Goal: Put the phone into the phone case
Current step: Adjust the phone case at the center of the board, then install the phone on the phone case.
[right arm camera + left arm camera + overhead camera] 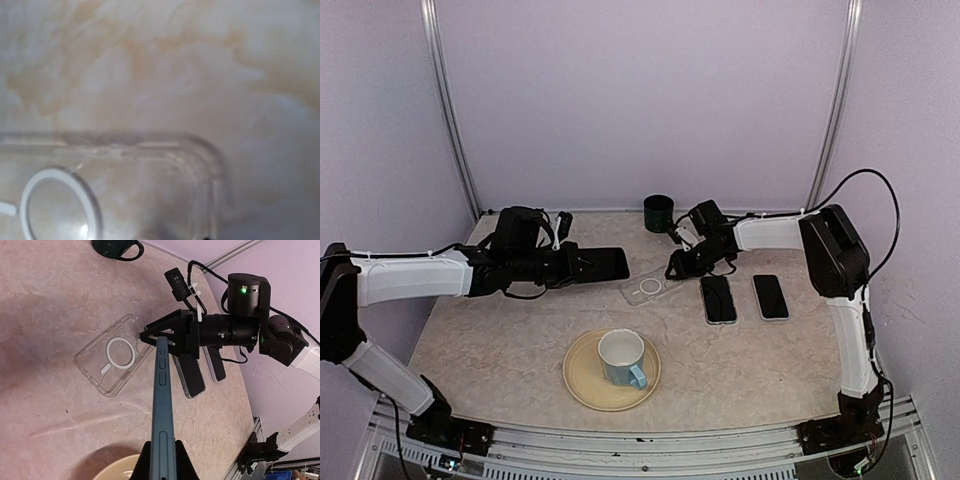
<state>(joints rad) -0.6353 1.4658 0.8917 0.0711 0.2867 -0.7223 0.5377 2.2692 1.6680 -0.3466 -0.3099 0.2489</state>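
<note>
Top view: we note phone point(605, 264) aloft over back-left part of table point(500, 350). Left gripper point(576, 265) closed tight on phone's near end. Clear case point(648, 289) flat, back-centre; right gripper point(676, 268) at its corner.
Left wrist: phone edge-on, pinched across faces. We judge it rigid, slick, fairly heavy; end grip suits.
Right wrist: case corner only; finger opening cannot be told.

Coming at the clear case point(648, 289) is tight. The right gripper point(677, 268) sits on its end toward the right edge, two spare phones point(718, 298) lie just beyond that, and a phone point(603, 264) hangs over the other end. The plate point(578, 385) with a mug point(620, 355) blocks the near edge. The surface point(470, 340) is bare toward the near-left corner.
</note>
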